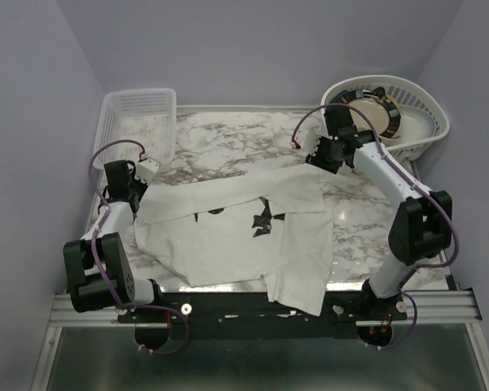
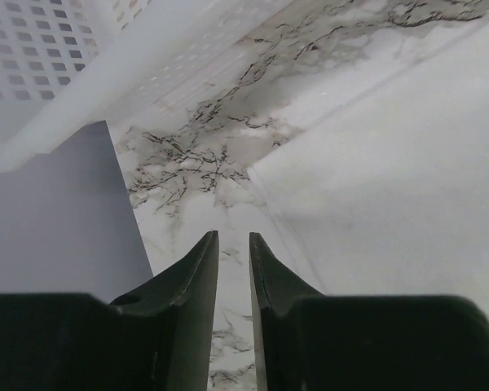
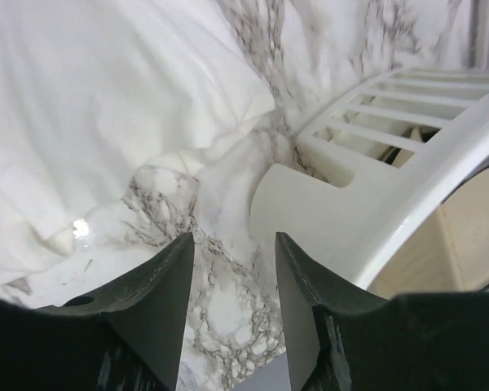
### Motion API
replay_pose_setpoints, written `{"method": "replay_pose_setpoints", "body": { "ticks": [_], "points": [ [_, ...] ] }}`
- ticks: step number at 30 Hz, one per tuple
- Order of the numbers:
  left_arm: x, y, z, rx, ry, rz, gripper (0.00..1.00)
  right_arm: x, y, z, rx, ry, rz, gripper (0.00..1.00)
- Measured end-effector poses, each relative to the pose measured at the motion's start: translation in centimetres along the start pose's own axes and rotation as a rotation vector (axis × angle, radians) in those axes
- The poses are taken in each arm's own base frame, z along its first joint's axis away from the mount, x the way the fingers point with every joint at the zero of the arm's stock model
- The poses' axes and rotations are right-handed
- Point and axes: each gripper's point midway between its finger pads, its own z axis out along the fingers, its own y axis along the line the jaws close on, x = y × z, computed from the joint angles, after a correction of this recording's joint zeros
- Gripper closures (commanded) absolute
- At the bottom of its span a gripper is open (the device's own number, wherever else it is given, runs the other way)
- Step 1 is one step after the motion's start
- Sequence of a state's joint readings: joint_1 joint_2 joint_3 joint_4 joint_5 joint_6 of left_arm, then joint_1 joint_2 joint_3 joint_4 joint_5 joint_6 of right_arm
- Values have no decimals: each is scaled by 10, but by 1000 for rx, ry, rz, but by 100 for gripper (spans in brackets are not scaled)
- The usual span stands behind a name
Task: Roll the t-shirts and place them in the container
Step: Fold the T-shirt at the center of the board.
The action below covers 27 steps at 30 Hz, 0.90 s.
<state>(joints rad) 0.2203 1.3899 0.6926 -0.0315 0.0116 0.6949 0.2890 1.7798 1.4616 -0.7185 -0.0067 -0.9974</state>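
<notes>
A white t-shirt [image 1: 228, 240] lies spread flat over the middle of the marble table, with small black marks [image 1: 265, 218] on its chest and one corner hanging over the near edge. My left gripper [image 1: 137, 189] hovers at its left edge. In the left wrist view the jaws [image 2: 233, 236] stand slightly apart over bare marble with nothing between them, the t-shirt [image 2: 391, 163] just to their right. My right gripper [image 1: 319, 160] is at the shirt's far right corner. Seen from the right wrist, it [image 3: 234, 238] is open and empty, with the t-shirt [image 3: 106, 106] to its left.
A white rectangular lattice basket [image 1: 138, 122] [image 2: 57, 65] stands at the back left, close to my left gripper. A white oval basket [image 1: 420, 114] holding a round striped item sits at the back right, its rim [image 3: 391, 179] right beside my right fingers. Walls enclose the table.
</notes>
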Motion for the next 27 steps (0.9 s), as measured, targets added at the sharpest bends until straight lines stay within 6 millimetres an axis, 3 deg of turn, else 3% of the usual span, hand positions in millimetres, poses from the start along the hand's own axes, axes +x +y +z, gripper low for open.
{"method": "replay_pose_setpoints", "body": {
  "ticks": [2,4,7,8,10,13,16,20,27],
  "points": [
    [-9,-1,-10,9,-35,-36,64,-19,5,-30,13,-88,-19,46],
    [-14,-4,-20,26,-56,-66,63,-41,22,-41,-17,-158,-59,46],
    [-20,-10,-33,50,-86,-105,62,-63,67,-33,-130,-210,-126,45],
    [-21,-11,-37,55,-92,-115,62,-69,91,-25,-188,-218,-161,45],
    [-24,-13,-45,63,-107,-132,61,-73,126,-14,-280,-216,-204,45],
    [-26,-16,-57,72,-121,-147,60,-87,159,-1,-366,-225,-261,45],
    [-23,-20,-64,83,-120,-158,60,-100,174,13,-417,-227,-291,45],
    [-20,-24,-67,92,-113,-162,60,-113,179,24,-436,-236,-313,45],
    [-19,-25,-67,97,-108,-166,59,-120,187,32,-458,-242,-359,48]
  ]
}}
